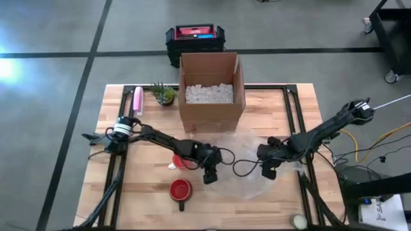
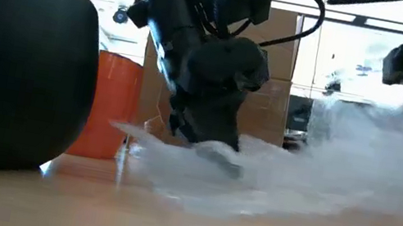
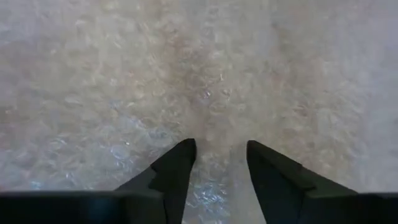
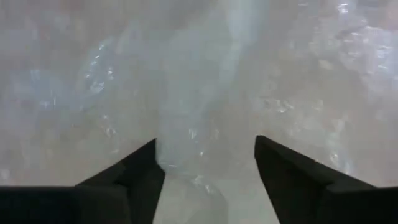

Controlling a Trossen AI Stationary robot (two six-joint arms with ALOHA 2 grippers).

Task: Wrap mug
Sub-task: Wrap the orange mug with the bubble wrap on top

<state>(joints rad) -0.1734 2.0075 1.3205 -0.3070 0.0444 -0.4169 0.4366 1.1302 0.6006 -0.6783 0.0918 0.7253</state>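
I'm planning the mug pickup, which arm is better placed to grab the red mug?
Probably left: the left gripper hovers over the bubble wrap right beside the red mug; the right gripper sits farther away.

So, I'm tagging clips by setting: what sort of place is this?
Likely a workshop or lab packing station: a wooden worktable on a grey concrete floor, an open cardboard box of white packing peanuts, and clear bubble wrap spread out.

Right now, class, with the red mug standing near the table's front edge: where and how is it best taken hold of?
Probably by the rim. The red mug stands upright, mouth open upward, so jaws coming from above could straddle its wall. Its handle points to the table's front edge; grip the rim on another side.
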